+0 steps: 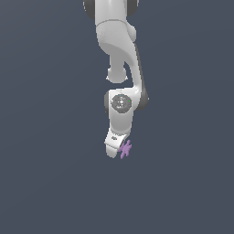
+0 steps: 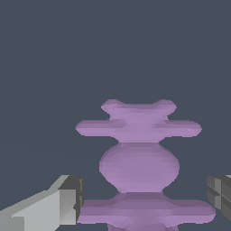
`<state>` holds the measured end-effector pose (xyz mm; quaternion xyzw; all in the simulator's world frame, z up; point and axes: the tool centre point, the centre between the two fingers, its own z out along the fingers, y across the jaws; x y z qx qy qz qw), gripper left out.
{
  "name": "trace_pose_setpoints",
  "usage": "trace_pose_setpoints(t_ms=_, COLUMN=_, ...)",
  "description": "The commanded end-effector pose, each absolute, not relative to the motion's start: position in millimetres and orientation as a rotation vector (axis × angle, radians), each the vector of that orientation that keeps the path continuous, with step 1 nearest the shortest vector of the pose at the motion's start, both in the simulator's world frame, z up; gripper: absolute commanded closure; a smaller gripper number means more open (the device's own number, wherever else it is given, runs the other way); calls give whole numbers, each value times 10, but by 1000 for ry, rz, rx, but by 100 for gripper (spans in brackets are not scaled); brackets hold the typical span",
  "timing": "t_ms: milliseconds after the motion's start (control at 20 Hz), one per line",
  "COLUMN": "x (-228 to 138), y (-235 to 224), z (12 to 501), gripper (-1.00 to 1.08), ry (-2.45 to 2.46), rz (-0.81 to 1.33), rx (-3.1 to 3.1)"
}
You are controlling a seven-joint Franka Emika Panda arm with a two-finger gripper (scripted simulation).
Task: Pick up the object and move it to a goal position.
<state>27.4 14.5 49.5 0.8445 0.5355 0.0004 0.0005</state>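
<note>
Gripper (image 1: 117, 151) at the object (image 1: 125, 148), grasp not yet closed.

Wrist view: the fingers (image 2: 67, 198) are spread, one on each side of the purple object (image 2: 139, 164); the one finger looks close to a lower fin, the other stands apart. In the exterior view the object sits at the fingertips, over the plain grey counter (image 1: 45, 183). Judged: approach done; closing, lifting and carrying remain. No goal marker visible. Nothing else nearby stands in the way.
</note>
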Motion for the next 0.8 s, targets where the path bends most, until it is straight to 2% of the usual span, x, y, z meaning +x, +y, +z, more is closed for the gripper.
trace_pose_setpoints(t_ms=0, x=264, y=147, z=356, gripper=-92, ry=1684, rz=-1, rx=2652)
trace_pose_setpoints(t_ms=400, x=274, y=147, z=154, gripper=-92, ry=1687, rz=0, rx=2650)
trace_pose_setpoints(t_ms=450, x=274, y=147, z=154, gripper=108, ry=1687, rz=0, rx=2650)
trace_pose_setpoints(t_ms=750, x=274, y=147, z=154, gripper=108, ry=1687, rz=0, rx=2650)
